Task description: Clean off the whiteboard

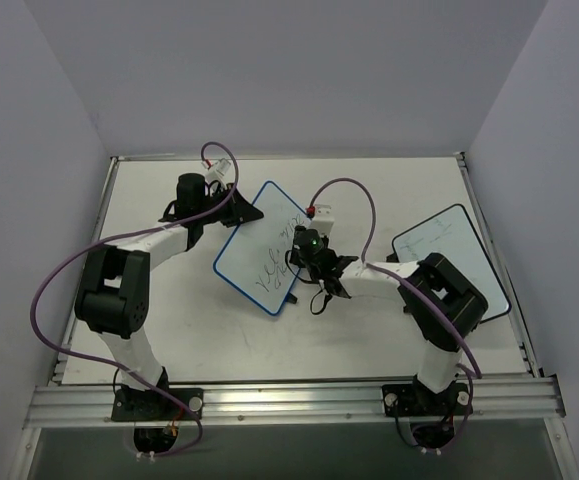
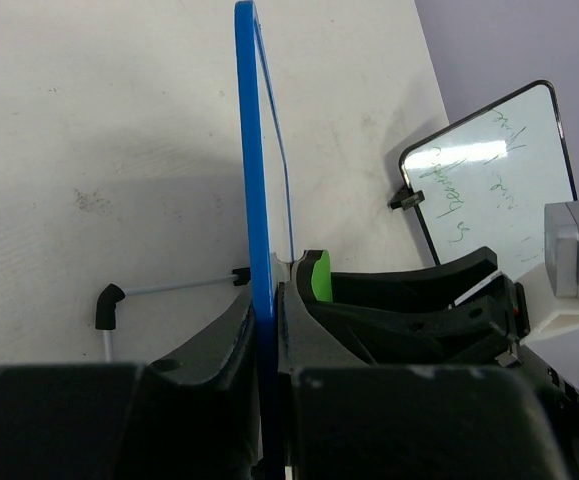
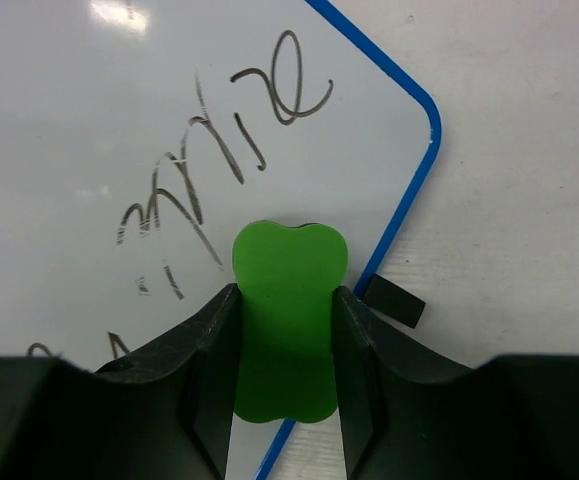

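The whiteboard, blue-framed with dark handwriting, sits at mid-table, tilted. My left gripper is shut on its far left edge. In the left wrist view the blue frame runs edge-on between the closed jaws of that gripper. My right gripper is shut on a green eraser and holds it against the board's face near the right corner. The handwriting lies just beyond the eraser. The eraser also shows in the left wrist view.
A black-framed white board with faint scribbles lies at the right, also in the left wrist view. The board's small black feet show. Purple cables loop over both arms. Walls surround the table.
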`<state>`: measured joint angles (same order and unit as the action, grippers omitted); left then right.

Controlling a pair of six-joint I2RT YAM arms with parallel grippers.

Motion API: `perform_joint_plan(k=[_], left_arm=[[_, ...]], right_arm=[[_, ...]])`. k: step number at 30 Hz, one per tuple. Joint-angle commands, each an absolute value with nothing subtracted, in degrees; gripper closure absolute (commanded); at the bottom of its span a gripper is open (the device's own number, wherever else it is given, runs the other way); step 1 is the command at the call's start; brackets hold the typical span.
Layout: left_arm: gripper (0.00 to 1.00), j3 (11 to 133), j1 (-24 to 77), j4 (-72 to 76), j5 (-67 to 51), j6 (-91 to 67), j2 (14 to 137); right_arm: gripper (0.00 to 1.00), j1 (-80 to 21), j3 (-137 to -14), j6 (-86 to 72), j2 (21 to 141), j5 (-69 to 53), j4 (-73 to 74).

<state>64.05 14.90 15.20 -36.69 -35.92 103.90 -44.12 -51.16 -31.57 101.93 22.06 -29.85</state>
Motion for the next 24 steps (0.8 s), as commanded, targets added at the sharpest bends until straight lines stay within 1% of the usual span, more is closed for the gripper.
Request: perform_joint_plan(k=[1,7,16,24], left_arm=[[0.98,61.35,18.28,10.63,-37.88,-31.20,105.38],[0.98,61.35,18.46,10.63,-37.88,-31.20,105.21],[0.98,61.35,18.55,10.90,-37.88,-31.38,105.12],[0.98,61.35,18.90,10.81,-37.71,-31.46,105.12]], right_arm=[[1.00,-48.07,-51.16,-32.08,103.10,18.72,-33.03],[1.00,-50.45,-50.01,-32.87,101.96,16.17,-39.45],[1.00,-51.76,-48.87,-33.49,101.95,14.06,-45.25],[1.00,-52.82,-47.82,-34.54,103.36,18.36,-47.02]])
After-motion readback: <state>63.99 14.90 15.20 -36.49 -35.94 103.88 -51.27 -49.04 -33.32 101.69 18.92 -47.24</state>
